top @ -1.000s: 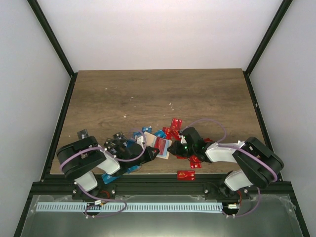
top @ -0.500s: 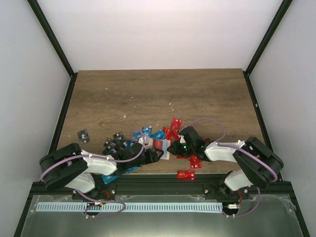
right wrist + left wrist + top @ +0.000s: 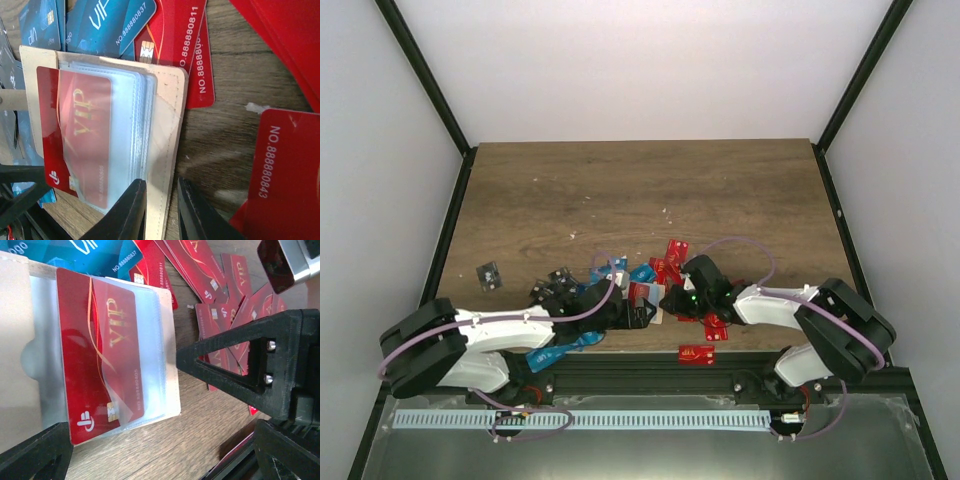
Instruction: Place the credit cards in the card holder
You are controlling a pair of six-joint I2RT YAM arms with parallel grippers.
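Left gripper: stood wide open, nothing held, fingers either side of the card holder. Right gripper: part open, fingers astride the holder's beige edge. Wooden table: bore the holder near its front edge, amid scattered credit cards. Holder: lay open, clear sleeves upward, with one red card, lettered "VIP" in gold, partly tucked into the top sleeve. Lay loose just beside it: blue card, printed "NO.88880837"; second red card, printed "NO.88880811".
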